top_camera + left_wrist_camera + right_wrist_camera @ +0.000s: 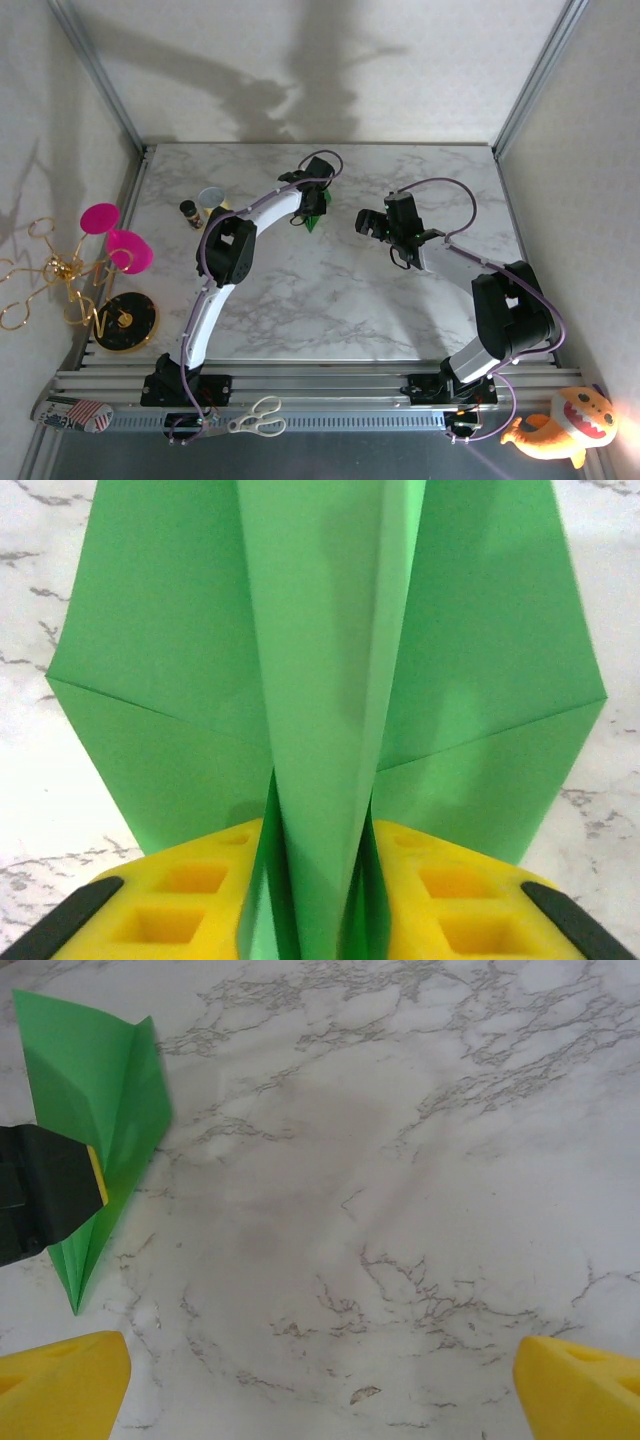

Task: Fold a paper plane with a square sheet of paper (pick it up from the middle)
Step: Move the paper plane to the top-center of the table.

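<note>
Left pincer [320, 890]: slightly open and opening around the raised middle fold of the paper plane [320, 680], wings spread either side.
Right pincer [320, 1385]: fingers wide apart, holding nothing, over the marble worktop [400, 1210].
Paper plane: toward 12 o'clock from the worktop's centre, seen from above.

Top view is bright and even, lit from the near side: big arm shadows on the back wall [320, 70], warm glare in the bottom right corner. Left wrist view is close and slightly soft, with the paper plane [320, 680] shaded along its centre fold and the left fingers [410, 850] blurred. Right wrist view is sharp on the table [400, 1160], with a dim shadow smudge mid-frame.
</note>
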`<move>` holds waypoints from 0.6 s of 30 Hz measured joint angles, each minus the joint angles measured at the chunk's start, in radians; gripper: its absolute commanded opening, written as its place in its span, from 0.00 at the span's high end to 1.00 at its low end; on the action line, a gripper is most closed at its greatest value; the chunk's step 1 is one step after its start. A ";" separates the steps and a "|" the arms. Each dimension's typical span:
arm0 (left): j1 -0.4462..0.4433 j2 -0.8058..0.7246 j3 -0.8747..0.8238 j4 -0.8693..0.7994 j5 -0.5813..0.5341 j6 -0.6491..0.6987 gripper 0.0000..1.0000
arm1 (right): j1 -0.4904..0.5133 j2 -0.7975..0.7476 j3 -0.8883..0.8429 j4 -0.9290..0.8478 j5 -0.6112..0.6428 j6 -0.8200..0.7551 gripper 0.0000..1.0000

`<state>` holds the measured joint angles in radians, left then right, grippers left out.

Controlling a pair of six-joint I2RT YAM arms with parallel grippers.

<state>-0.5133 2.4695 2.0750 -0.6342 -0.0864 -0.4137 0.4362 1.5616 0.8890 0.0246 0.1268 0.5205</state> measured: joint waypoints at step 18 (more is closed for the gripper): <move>0.000 0.008 0.008 0.011 0.000 -0.001 0.62 | 0.000 0.021 0.000 -0.003 -0.022 0.015 0.01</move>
<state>-0.5137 2.4779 2.0834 -0.6228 -0.0868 -0.4145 0.4362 1.5822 0.8890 0.0212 0.1047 0.5358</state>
